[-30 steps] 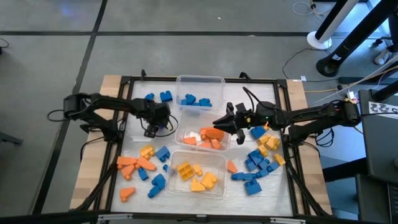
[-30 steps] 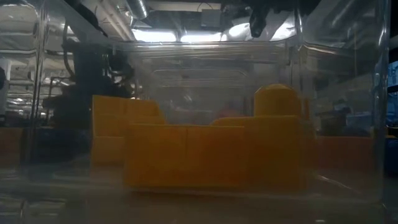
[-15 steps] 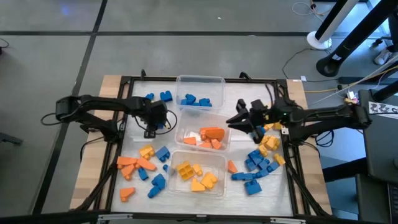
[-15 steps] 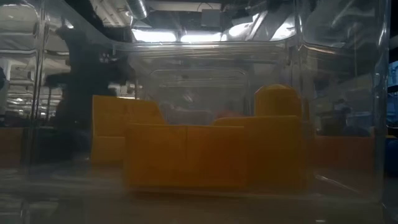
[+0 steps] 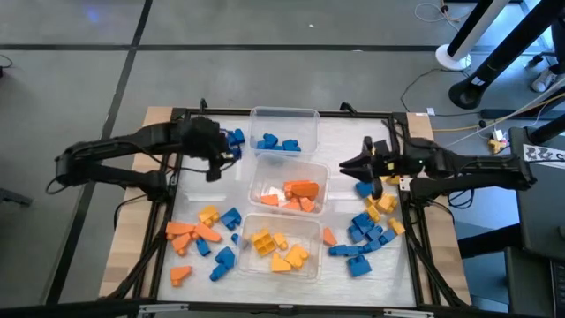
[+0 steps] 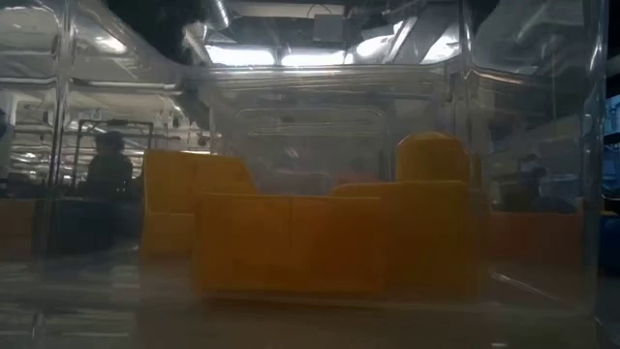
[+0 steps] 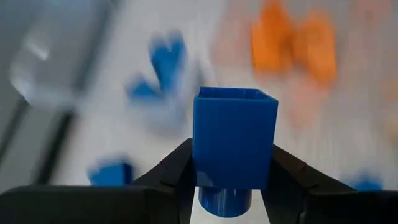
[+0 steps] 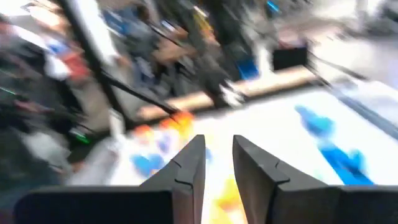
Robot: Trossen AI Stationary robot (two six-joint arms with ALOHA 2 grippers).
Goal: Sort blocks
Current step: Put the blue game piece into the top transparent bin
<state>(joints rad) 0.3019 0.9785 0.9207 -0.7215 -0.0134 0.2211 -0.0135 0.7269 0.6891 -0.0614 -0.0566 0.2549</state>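
My left gripper [image 5: 214, 166] hangs above the table's left half, beside the far tub, shut on a blue block [image 7: 235, 144], a square hollow piece with a round stud under it. My right gripper [image 5: 351, 166] floats over the table's right half, its fingers [image 8: 219, 163] a little apart with nothing between them. Loose blue, orange and yellow blocks [image 5: 205, 237] lie on the table at the near left. Blue and yellow ones [image 5: 371, 225] lie at the right. My left gripper pinches the blue block by two opposite side faces [image 7: 200, 163], near its lower end, between its two fingers [image 7: 175, 171]. The fingers slant down from the table's left side. The block stands upright in the hold, lifted clear of the table.
Three clear tubs stand in a row down the middle: the far tub [image 5: 284, 113] with blue blocks, the middle tub [image 5: 265, 187] with orange ones, the near tub [image 5: 256, 265] with yellow ones [image 6: 329, 237]. Two blue blocks [image 5: 231, 137] lie at the far left. A black frame [image 5: 181, 115] rims the table.
My left gripper has risen from the table and drawn back a little toward the far left, tipping less steeply, with the blue block lifted clear. My right gripper has pulled back from over the middle tub toward the table's right edge.
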